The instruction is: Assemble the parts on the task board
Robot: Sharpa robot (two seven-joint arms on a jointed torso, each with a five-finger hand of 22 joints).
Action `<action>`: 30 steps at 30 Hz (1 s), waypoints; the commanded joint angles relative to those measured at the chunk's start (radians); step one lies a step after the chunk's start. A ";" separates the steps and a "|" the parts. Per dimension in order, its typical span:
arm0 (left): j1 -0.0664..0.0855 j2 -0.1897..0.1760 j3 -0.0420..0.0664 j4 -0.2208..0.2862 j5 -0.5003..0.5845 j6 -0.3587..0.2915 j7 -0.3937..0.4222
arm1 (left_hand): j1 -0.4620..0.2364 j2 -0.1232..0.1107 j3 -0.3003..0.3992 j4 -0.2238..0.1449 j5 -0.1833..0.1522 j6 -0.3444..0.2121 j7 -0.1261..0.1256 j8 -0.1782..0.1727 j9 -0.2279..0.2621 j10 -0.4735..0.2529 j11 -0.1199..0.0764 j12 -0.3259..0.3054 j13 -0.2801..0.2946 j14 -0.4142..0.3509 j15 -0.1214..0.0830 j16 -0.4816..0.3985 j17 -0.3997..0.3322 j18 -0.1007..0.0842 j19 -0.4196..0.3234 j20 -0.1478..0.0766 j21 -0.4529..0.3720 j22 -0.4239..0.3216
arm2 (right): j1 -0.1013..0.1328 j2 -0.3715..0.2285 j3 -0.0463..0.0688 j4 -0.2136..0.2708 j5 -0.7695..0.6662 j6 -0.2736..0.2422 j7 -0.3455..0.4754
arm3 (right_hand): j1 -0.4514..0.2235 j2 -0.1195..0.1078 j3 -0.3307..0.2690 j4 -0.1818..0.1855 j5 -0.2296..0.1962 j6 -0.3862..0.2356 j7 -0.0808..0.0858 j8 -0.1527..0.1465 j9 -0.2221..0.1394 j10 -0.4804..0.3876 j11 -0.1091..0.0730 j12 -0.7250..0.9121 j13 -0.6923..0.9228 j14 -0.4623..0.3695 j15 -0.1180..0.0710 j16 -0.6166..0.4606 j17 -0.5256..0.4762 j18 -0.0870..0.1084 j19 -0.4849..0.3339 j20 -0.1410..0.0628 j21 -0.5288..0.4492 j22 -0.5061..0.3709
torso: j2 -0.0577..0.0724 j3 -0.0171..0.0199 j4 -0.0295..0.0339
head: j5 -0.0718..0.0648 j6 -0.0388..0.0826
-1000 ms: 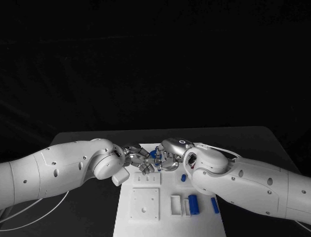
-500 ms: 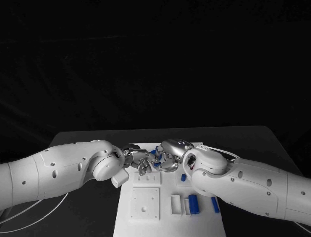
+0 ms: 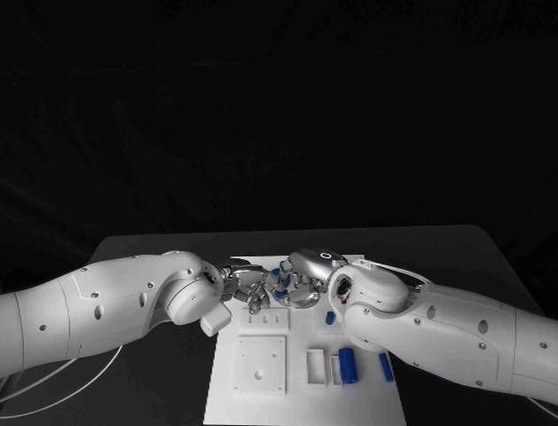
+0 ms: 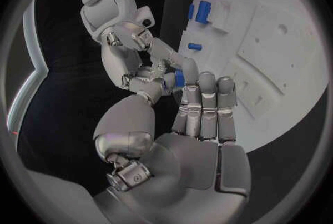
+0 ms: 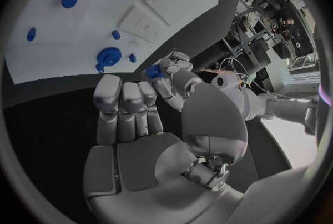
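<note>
Both hands meet over the far end of the white task board [image 3: 261, 366]. My left hand [image 3: 244, 285] and my right hand [image 3: 304, 280] are fingertip to fingertip, with a small blue part [image 3: 276, 282] between them. In the left wrist view the blue part [image 4: 179, 78] sits between my left hand's [image 4: 201, 124] thumb and fingers, and a finger of the right hand [image 4: 142, 46] reaches it. In the right wrist view the blue part [image 5: 154, 72] is pinched at my right hand's [image 5: 132, 113] thumb tip, against fingers of the left hand [image 5: 175, 60].
Loose blue parts lie on the board: a short one [image 3: 330, 318] by my right wrist, a thick cylinder [image 3: 347, 364] and a thin one [image 3: 385, 368] near the front. A round blue piece [image 5: 109, 57] lies under the right hand. Black table [image 3: 151, 253] surrounds the board.
The hands stay pressed together over the board's far end. Their fingers have shifted slightly around the blue part; nothing on the board has moved.
</note>
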 commanded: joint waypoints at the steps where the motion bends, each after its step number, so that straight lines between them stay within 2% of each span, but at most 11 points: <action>1: 0.001 0.004 0.003 0.008 0.017 0.013 0.022 | 0.007 -0.015 0.013 -0.011 0.005 0.082 -0.058 -0.009 0.136 -0.006 -0.015 0.005 0.003 0.009 -0.014 0.010 -0.001 -0.001 0.009 -0.097 0.007 -0.003 | -0.004 -0.001 -0.002 -0.009 -0.005 0.008 -0.008 | -0.002 0.010 -0.001 0.004 0.002 0.037 0.029 0.002 0.002 -0.005 -0.001 -0.005 -0.002 0.000 -0.006 -0.004 0.002 0.097 0.001 -0.005 0.004 0.011 | 0.000 -0.0002 -0.0007 | 0.001 -0.003; 8: -0.001 0.003 0.003 0.009 -0.016 -0.004 0.024 | 0.030 -0.037 0.016 -0.007 0.001 0.094 -0.061 -0.025 0.141 0.005 -0.022 0.023 0.014 0.018 -0.024 0.033 -0.003 0.000 0.016 -0.105 0.025 -0.009 | -0.005 0.000 -0.002 -0.021 0.010 -0.011 -0.001 | -0.003 0.008 -0.001 0.004 0.002 0.035 0.030 0.001 0.002 -0.010 -0.001 -0.009 -0.005 -0.001 -0.006 -0.004 0.002 0.097 0.000 -0.005 0.003 0.011 | 0.000 -0.0002 0.0012 | 0.001 -0.005; 11: -0.001 0.001 0.003 0.010 -0.048 -0.021 0.016 | 0.037 -0.041 0.014 -0.006 0.001 0.102 -0.063 -0.031 0.142 0.013 -0.027 0.032 0.019 0.026 -0.030 0.043 -0.003 0.001 0.023 -0.109 0.035 -0.011 | -0.005 0.000 -0.002 -0.029 0.028 -0.025 0.010 | -0.012 -0.012 0.001 0.013 0.010 0.020 0.035 -0.010 0.000 -0.038 0.004 -0.034 -0.019 -0.005 -0.002 -0.013 0.000 0.097 -0.006 -0.005 -0.004 0.008 | -0.001 -0.0006 0.0005 | 0.002 -0.006; 15: -0.001 0.000 0.003 0.011 -0.079 -0.036 0.006 | 0.039 -0.044 0.013 -0.006 0.002 0.106 -0.065 -0.033 0.143 0.020 -0.029 0.037 0.021 0.032 -0.033 0.049 -0.003 0.002 0.028 -0.111 0.040 -0.012 | -0.005 -0.001 -0.002 -0.037 0.044 -0.039 0.020 | -0.013 -0.017 0.002 0.015 0.014 0.012 0.036 -0.015 -0.001 -0.040 0.005 -0.035 -0.020 -0.005 0.000 -0.014 0.000 0.097 -0.007 -0.005 -0.006 0.008 | 0.000 -0.0005 0.0006 | 0.003 -0.007; 16: -0.001 -0.001 0.003 0.011 -0.091 -0.041 0.004 | 0.043 -0.047 0.012 -0.007 0.002 0.110 -0.068 -0.035 0.142 0.033 -0.034 0.047 0.025 0.044 -0.038 0.059 0.000 0.004 0.037 -0.115 0.048 -0.012 | -0.005 -0.003 -0.002 -0.039 0.050 -0.046 0.025 | -0.031 -0.056 -0.004 0.023 0.011 -0.032 0.044 -0.040 -0.012 -0.050 0.016 -0.042 -0.022 -0.009 0.009 -0.020 -0.003 0.097 -0.013 -0.003 -0.012 0.005 | 0.000 -0.0005 0.0006 | 0.003 -0.007; 17: -0.001 -0.001 0.003 0.011 -0.102 -0.044 0.004 | 0.047 -0.050 0.011 -0.008 0.002 0.115 -0.070 -0.039 0.141 0.044 -0.038 0.056 0.029 0.055 -0.045 0.068 0.002 0.006 0.047 -0.119 0.058 -0.012 | -0.005 -0.005 -0.002 -0.041 0.057 -0.054 0.029 | -0.032 -0.077 0.014 0.048 0.004 -0.061 0.064 -0.057 -0.017 -0.069 0.031 -0.054 -0.026 -0.014 0.023 -0.033 -0.008 0.097 -0.023 -0.003 -0.027 -0.001 | 0.000 -0.0007 0.0003 | 0.004 -0.007; 19: -0.001 -0.001 0.002 0.011 -0.126 -0.056 0.002 | 0.050 -0.053 0.009 -0.008 0.003 0.124 -0.073 -0.044 0.140 0.052 -0.042 0.064 0.034 0.063 -0.053 0.076 0.002 0.008 0.054 -0.124 0.068 -0.013 | -0.005 -0.013 -0.002 -0.042 0.071 -0.075 0.039 | -0.036 -0.101 0.016 0.063 -0.010 -0.092 0.073 -0.074 -0.023 -0.080 0.040 -0.058 -0.028 -0.019 0.033 -0.041 -0.010 0.097 -0.029 -0.002 -0.035 -0.004 | 0.000 -0.0006 0.0002 | 0.005 -0.008; 20: -0.002 -0.001 0.002 0.009 -0.149 -0.062 0.000 | 0.051 -0.055 0.008 -0.008 0.003 0.131 -0.076 -0.046 0.140 0.057 -0.045 0.071 0.037 0.069 -0.059 0.083 0.003 0.009 0.059 -0.127 0.076 -0.014 | -0.005 -0.021 -0.002 -0.043 0.084 -0.096 0.049 | -0.050 -0.125 0.010 0.073 -0.010 -0.136 0.085 -0.098 -0.032 -0.095 0.052 -0.067 -0.033 -0.034 0.044 -0.053 -0.013 0.097 -0.043 0.001 -0.048 -0.009 | 0.000 -0.0002 0.0002 | 0.006 -0.008; 24: -0.002 -0.003 0.002 0.008 -0.218 -0.086 -0.013 | 0.055 -0.057 0.007 -0.008 0.000 0.140 -0.080 -0.052 0.142 0.066 -0.050 0.087 0.045 0.077 -0.069 0.098 0.006 0.011 0.065 -0.133 0.091 -0.016 | -0.005 -0.051 -0.002 -0.051 0.170 -0.146 0.130 | -0.071 -0.144 -0.008 0.099 -0.009 -0.180 0.108 -0.119 -0.041 -0.128 0.074 -0.077 -0.041 -0.061 0.066 -0.073 -0.018 0.097 -0.073 0.011 -0.076 -0.017 | -0.001 0.0009 -0.0002 | 0.008 -0.010; 27: -0.002 -0.007 0.001 0.006 -0.239 -0.099 -0.027 | 0.060 -0.059 0.007 -0.008 -0.005 0.142 -0.082 -0.062 0.141 0.075 -0.054 0.108 0.056 0.083 -0.077 0.118 0.013 0.012 0.068 -0.136 0.106 -0.015 | -0.005 -0.083 -0.002 -0.052 0.205 -0.169 0.160 | -0.070 -0.138 -0.015 0.110 0.043 -0.188 0.112 -0.122 -0.042 -0.139 0.079 -0.074 -0.045 -0.069 0.071 -0.077 -0.018 0.097 -0.082 0.016 -0.085 -0.019 | -0.001 0.0007 0.0004 | 0.008 -0.010; 30: -0.002 -0.011 -0.003 0.002 -0.266 -0.108 -0.038 | 0.063 -0.061 0.007 -0.007 -0.004 0.147 -0.084 -0.072 0.139 0.084 -0.057 0.137 0.074 0.088 -0.085 0.140 0.022 0.014 0.070 -0.141 0.121 -0.017 | -0.005 -0.114 -0.002 -0.053 0.242 -0.193 0.181 | -0.073 -0.135 -0.038 0.115 0.085 -0.190 0.114 -0.120 -0.040 -0.143 0.080 -0.066 -0.049 -0.069 0.072 -0.075 -0.015 0.097 -0.083 0.020 -0.087 -0.017 | -0.002 0.0027 -0.0010 | 0.013 -0.011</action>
